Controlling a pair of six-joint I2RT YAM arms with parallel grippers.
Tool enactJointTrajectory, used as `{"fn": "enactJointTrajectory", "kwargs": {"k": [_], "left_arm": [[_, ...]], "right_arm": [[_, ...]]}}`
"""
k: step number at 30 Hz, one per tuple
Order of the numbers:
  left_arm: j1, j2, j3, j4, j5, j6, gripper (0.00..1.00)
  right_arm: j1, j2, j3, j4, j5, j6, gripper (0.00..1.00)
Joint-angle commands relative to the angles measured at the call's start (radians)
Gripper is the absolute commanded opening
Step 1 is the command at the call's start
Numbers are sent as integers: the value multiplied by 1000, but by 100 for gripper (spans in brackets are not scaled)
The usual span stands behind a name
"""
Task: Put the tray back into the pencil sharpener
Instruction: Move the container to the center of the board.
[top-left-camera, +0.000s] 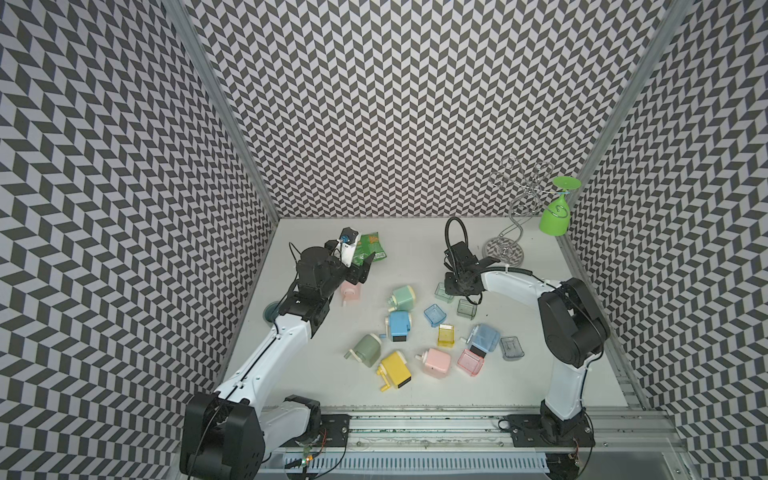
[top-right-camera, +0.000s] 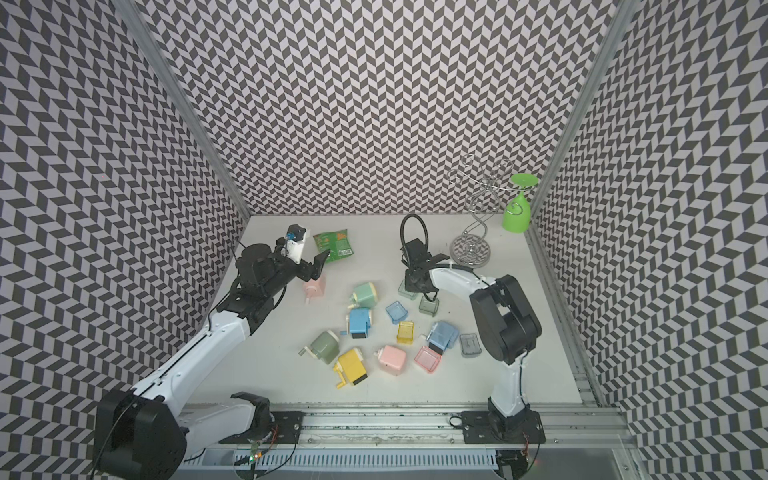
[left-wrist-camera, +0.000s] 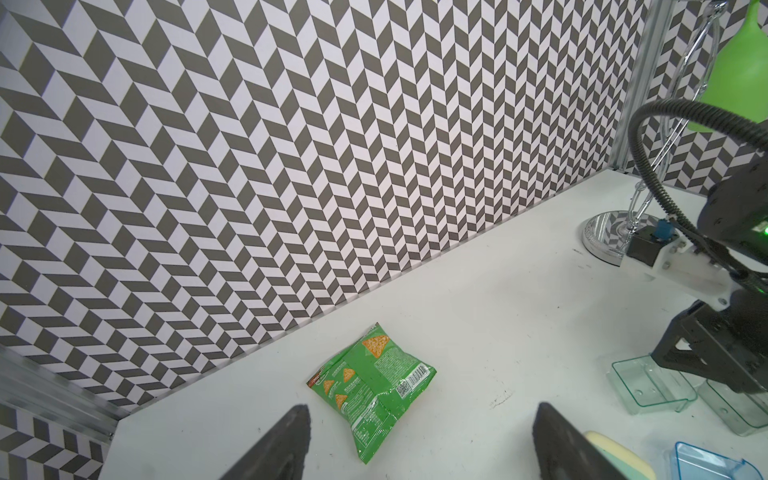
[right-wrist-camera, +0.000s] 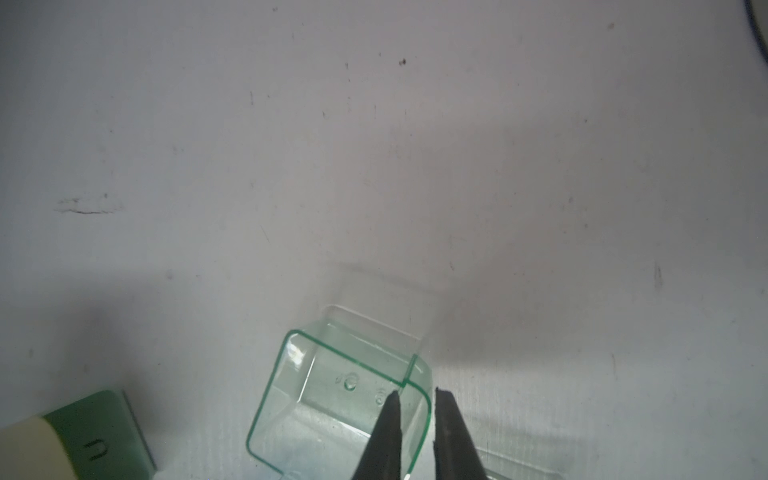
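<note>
- While the right gripper (right-wrist-camera: 415, 392) hangs low in the right wrist view, its jaws sit close around one wall of the green tray (right-wrist-camera: 332, 395); I cannot tell if they pinch it.
- The left gripper (left-wrist-camera: 422, 409) is wide open, holding nothing.
- I think this step is grabbing the green tray. Next, lift it and slide it into the mint sharpener (top-left-camera: 402, 297), mid-frame.
</note>
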Motion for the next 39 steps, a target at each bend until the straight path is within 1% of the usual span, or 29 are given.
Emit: {"fn": "enactJointTrajectory", "kwargs": {"k": [1, 5, 9, 14, 18, 23, 26, 30, 32, 36, 39], "left_arm": [[-9, 4, 38, 15, -2, 14, 85], [-11, 8, 42, 15, -3, 18, 85], [-14, 10, 39, 8, 12, 24, 85], [-35, 30, 62, -44, 59, 69, 85], [-76, 57, 98, -106, 51, 115, 84], [-97, 85, 118, -149, 55, 121, 84], [-113, 108, 133, -182, 59, 112, 85], [-137, 193, 240, -316, 78, -4, 83], [-160, 231, 282, -376, 94, -34, 83], [-208, 300, 342, -480, 95, -37, 84], [-229, 358, 385, -547, 90, -23, 84]], "right_arm": [[5, -5, 20, -13, 32, 4, 24], [4, -24, -11, -18, 23, 28, 28], [4, -24, -42, 4, -5, 40, 27], [6, 9, -13, 17, -16, 34, 20], [6, 36, 26, 27, -16, 15, 13], [6, 72, 71, 33, -24, -1, 6], [6, 93, 101, 39, -29, -10, 6], [6, 137, 183, 15, -16, -33, 5], [6, 151, 212, 10, -9, -45, 5], [6, 166, 238, 2, 5, -68, 6], [6, 170, 238, 2, 14, -84, 7]]}}
